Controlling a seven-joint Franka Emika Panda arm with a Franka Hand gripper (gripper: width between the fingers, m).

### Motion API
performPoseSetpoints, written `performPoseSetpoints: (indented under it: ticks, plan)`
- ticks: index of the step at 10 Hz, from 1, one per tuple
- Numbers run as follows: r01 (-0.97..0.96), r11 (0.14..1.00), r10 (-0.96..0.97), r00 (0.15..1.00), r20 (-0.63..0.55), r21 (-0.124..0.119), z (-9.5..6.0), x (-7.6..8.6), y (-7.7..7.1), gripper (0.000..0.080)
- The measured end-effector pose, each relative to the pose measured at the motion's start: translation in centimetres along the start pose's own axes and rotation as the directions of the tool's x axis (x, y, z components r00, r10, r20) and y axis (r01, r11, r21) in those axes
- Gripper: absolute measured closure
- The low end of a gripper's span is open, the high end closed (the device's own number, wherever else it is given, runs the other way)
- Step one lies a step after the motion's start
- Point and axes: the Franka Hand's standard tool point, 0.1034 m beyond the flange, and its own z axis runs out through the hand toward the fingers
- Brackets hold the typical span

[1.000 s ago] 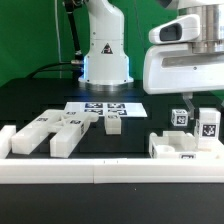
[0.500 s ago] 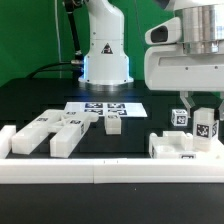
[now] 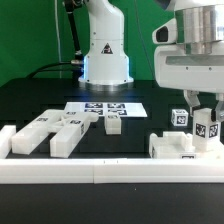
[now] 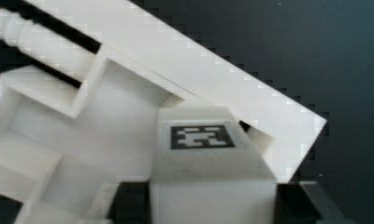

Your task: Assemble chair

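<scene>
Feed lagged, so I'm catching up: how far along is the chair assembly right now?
Done: a partial assembly stands at the exterior view's right. In hand: the gripper is shut on a tagged block there. Left: several loose pieces lie near the marker board.

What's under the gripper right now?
Under the gripper, a matte white block with a square black-and-white tag stands between its fingers, against a white framed chair piece. Its base and any joint are covered.
</scene>
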Motion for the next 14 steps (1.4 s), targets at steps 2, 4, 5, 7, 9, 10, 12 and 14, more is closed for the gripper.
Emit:
performPoseSetpoints:
  ticks: [2,4,5,7,9,10,12,14]
  plan:
    - [0.018,1.0,-0.018,1.0,0.002,0.001,0.01,-0.11,-0.03,0.0304]
    - [0.076,0.997,-0.076,0.997,0.004,0.0,-0.03,-0.37,-0.1,0.0185]
    - [0.188,0.982,-0.188,0.982,0.003,-0.001,-0.03,-0.54,-0.15,0.0185]
    - [0.389,0.921,-0.389,0.921,0.003,-0.001,-0.03,-0.64,-0.19,0.0152]
    - [0.595,0.804,-0.595,0.804,0.003,-0.002,0.04,-0.57,-0.19,0.0151]
    - [0.665,0.747,-0.665,0.747,0.002,-0.004,0.06,-0.56,-0.21,0.0151]
    - [0.809,0.588,-0.809,0.588,0.002,-0.02,-0.04,-0.5,-0.37,0.0151]
    - [0.896,0.443,-0.896,0.443,0.011,-0.031,0.1,-0.41,-0.34,0.0151]
